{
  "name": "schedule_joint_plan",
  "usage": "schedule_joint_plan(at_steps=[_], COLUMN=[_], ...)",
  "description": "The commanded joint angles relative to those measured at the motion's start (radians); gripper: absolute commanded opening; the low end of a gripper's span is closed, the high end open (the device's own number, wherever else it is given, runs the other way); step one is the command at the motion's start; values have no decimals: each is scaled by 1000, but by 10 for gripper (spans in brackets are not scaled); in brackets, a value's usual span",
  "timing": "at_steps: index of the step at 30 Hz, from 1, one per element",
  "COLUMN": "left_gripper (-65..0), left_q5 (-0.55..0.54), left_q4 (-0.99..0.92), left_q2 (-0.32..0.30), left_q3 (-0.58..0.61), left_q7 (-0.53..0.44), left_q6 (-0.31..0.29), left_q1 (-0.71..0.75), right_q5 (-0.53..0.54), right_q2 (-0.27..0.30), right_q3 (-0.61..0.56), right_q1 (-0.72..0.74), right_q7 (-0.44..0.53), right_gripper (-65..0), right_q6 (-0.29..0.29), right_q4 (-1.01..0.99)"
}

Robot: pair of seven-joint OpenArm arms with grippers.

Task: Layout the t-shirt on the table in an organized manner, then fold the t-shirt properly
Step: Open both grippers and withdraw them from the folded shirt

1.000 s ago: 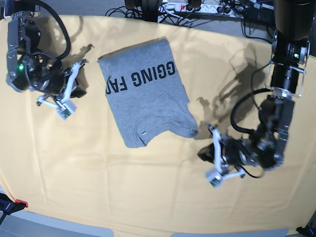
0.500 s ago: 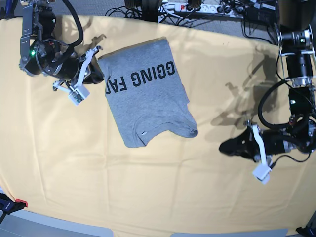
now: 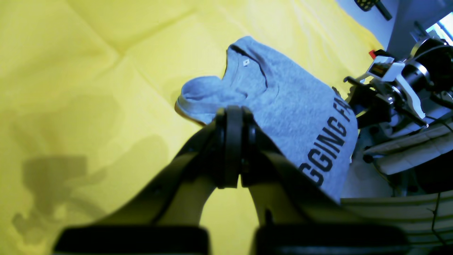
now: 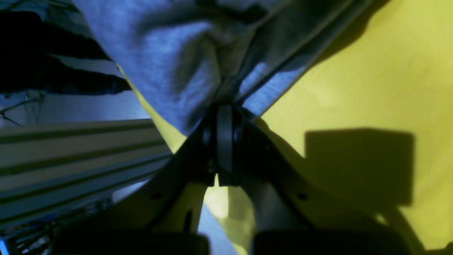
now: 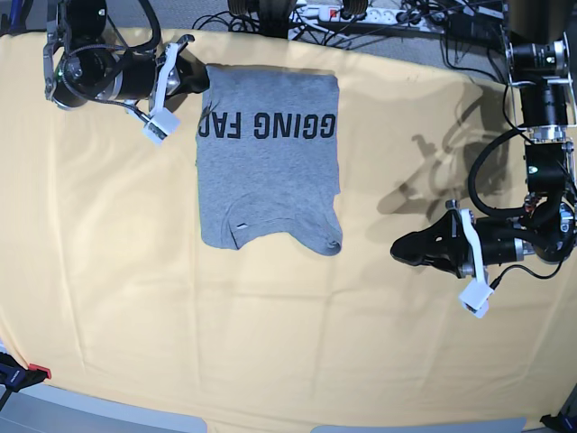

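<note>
One wide table (image 5: 108,271) draped in pale yellow-orange cloth is being occupied near its far edge by the heather-grey cotton t-shirt (image 5: 266,180) with black block lettering, lying partly folded. Its far corner is being pinched by the right gripper (image 4: 223,106), fingers pressed together on fabric. The left gripper (image 3: 233,113) is being held shut and empty, apart from the shirt. Being soft, light and limp, the garment is best taken at corners or hems.

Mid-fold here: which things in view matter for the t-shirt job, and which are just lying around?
In the job: t-shirt, partly folded; table; right gripper, shut on the shirt's corner; left gripper, shut, clear of the shirt.

Lying about: power strip and cables beyond the table's far edge.
</note>
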Motion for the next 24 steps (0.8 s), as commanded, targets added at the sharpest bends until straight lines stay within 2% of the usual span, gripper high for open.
schedule_joint_plan(at_steps=[1, 11, 16, 18, 20, 24], left_gripper=[-650, -650, -650, -650, -650, -650], left_q5=[-31, -46, -46, -46, -46, -46], left_q4=[15, 15, 17, 25, 49, 169], left_q2=[-16, -16, -16, -16, -17, -16], left_q3=[-9, -10, -10, -10, -10, -10], left_q7=[-18, -18, -18, -18, -18, -18], left_q6=[-6, -6, -6, -6, -6, 6], left_q1=[-24, -24, -23, -20, -1, 74], right_q5=[25, 32, -5, 45, 142, 309], right_q2=[9, 9, 9, 9, 8, 8], right_q3=[6, 15, 117, 187, 260, 396], right_q1=[-6, -2, 53, 64, 61, 37], right_q7=[10, -5, 81, 87, 80, -1], right_gripper=[-650, -650, -650, -650, -650, -650], right_q6=[8, 8, 8, 8, 8, 8], right_q4=[18, 61, 130, 160, 175, 182])
